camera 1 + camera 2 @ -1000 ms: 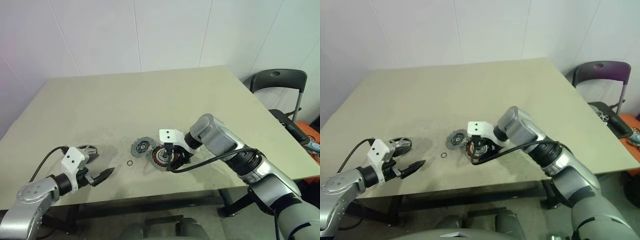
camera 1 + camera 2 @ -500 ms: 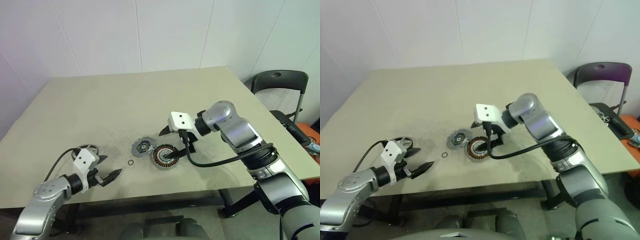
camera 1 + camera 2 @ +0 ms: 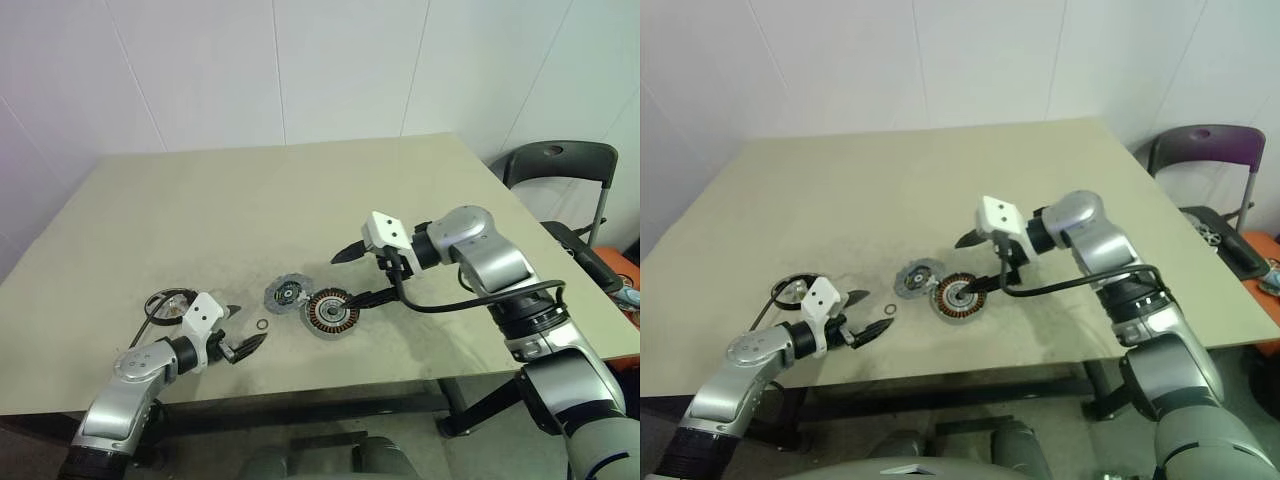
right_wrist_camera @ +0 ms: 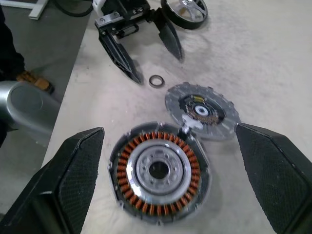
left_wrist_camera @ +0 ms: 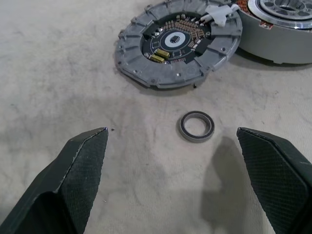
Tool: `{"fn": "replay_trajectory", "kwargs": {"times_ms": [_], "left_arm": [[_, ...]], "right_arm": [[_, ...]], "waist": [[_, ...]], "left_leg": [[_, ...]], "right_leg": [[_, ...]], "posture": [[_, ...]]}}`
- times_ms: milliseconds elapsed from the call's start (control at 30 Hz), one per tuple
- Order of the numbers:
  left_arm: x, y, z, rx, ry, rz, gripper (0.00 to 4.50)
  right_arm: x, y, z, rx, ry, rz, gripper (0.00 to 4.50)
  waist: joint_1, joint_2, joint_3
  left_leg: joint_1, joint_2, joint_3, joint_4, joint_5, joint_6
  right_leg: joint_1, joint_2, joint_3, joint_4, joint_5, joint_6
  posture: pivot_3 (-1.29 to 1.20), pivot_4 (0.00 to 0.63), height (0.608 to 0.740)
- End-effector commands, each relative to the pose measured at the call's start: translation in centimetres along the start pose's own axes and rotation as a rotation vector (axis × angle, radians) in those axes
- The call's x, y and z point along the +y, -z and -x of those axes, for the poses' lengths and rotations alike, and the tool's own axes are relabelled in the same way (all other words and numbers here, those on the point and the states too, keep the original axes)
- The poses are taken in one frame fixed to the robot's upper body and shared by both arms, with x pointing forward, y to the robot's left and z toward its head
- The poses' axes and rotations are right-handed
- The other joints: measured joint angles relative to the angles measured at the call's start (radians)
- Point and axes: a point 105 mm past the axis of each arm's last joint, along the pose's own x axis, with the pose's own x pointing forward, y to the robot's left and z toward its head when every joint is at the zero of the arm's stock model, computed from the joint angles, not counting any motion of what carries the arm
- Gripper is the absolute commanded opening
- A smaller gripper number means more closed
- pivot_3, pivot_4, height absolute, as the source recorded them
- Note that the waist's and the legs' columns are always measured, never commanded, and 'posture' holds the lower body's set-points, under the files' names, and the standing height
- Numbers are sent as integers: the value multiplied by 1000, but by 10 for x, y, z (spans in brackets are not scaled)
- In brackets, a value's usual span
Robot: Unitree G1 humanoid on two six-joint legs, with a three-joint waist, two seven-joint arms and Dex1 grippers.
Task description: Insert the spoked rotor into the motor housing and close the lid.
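The motor housing [image 3: 331, 312], a silver ring with copper windings, lies near the table's front edge. The grey lid [image 3: 286, 294] lies flat, touching the housing's left side. The spoked rotor [image 3: 170, 300] rests further left, behind my left hand. My right gripper [image 3: 353, 277] hangs open just above and to the right of the housing, holding nothing; its fingers [image 4: 80, 170] frame the housing [image 4: 158, 170] and the lid [image 4: 202, 111]. My left gripper [image 3: 242, 331] is open and low over the table, its fingertips [image 5: 87, 161] either side of a small dark ring [image 5: 196, 126].
The small ring [image 3: 261, 326] lies between my left gripper and the lid. The table's front edge [image 3: 330, 385] runs close below the parts. A dark chair [image 3: 555, 165] stands off the table's right side. A black cable [image 3: 150, 308] loops by the rotor.
My right gripper rose off the motor housing and swung right, leaving the housing on the table. My left gripper moved right, toward the small ring.
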Motion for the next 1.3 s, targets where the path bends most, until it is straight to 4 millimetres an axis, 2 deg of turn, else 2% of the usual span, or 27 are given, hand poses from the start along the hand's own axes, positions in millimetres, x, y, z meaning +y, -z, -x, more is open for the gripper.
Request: {"fn": "replay_trajectory", "kwargs": {"times_ms": [33,200,333,533,933,1200,1300], "left_arm": [[2,-10,-3,-30,-2,-28,4500],[2,-12,-8,-40,2,-15,4500],[0,-8,-10,-20,19,-8,4500],[-1,1,-9,29,30,-19,4500],[5,13,-6,95,7,-31,788],[0,8,-4,86,33,-37,765],[-15,-7,3,65,108,-50,765]], "right_arm": [[1,-3,9,-40,7,-10,4494],[-1,9,16,-53,33,-83,4494],[-3,27,21,-22,59,-128,4494],[-7,27,24,-43,75,-141,4494],[-12,21,22,-62,89,-120,4500],[-13,22,23,-61,95,-115,4500],[-14,23,26,-58,103,-115,4500]], "waist": [[-1,0,0],[0,0,0],[0,0,0],[-1,0,0],[-5,0,0],[-5,0,0],[-7,0,0]], "left_leg": [[0,0,0,0,0,0],[0,0,0,2,0,0],[0,0,0,3,0,0],[0,0,0,3,0,0],[8,0,0,3,0,0],[10,1,0,2,0,0],[9,1,0,2,0,0]], "right_leg": [[0,0,0,0,0,0],[1,0,0,1,0,0],[2,0,0,1,0,0],[1,0,0,1,0,0],[9,1,0,1,-4,1],[10,1,0,1,-4,1],[9,1,1,1,-4,1]], "posture": [[0,0,740],[0,0,740],[0,0,740],[0,0,740],[0,0,740],[0,0,740],[0,0,740]]}}
